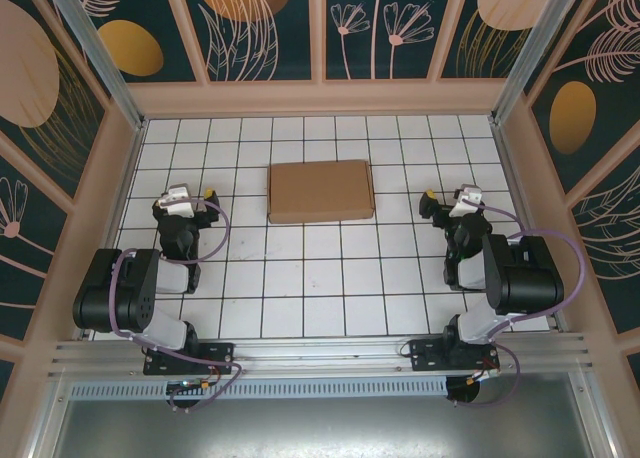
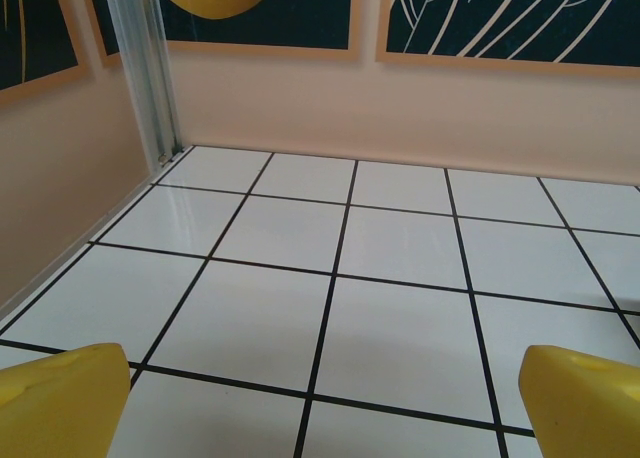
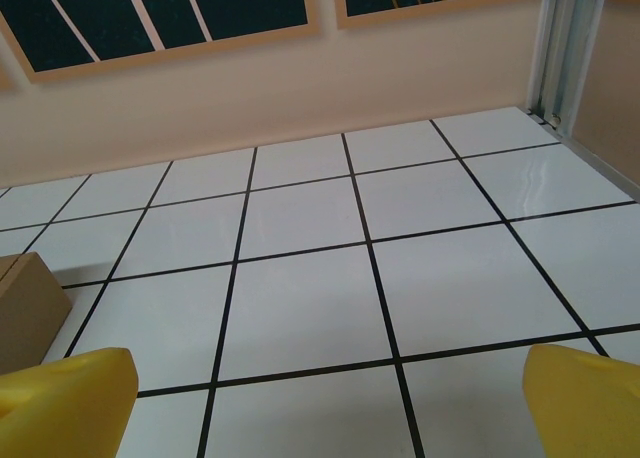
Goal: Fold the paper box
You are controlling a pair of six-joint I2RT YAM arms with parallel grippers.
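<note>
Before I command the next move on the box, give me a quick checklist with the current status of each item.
1. paper box lying flat on the table, mid-workspace: ok.
2. left gripper open, nothing between its fingers: ok.
3. right gripper open, nothing between its fingers: ok.
4. Both grippers apart from the box, one on each side: ok.
5. Box flaps fully tucked and closed: cannot tell from above.

box (image 1: pixel 320 190): plain brown
surface (image 1: pixel 330 298): white squares, black grid lines
walls (image 1: pixel 265 28): dark teal panels, peach frames, orange discs, pale leaf outlines
fingers (image 2: pixel 60 403): yellow
arms (image 1: pixel 120 293): black
cables (image 1: pixel 226 228): lilac
</note>
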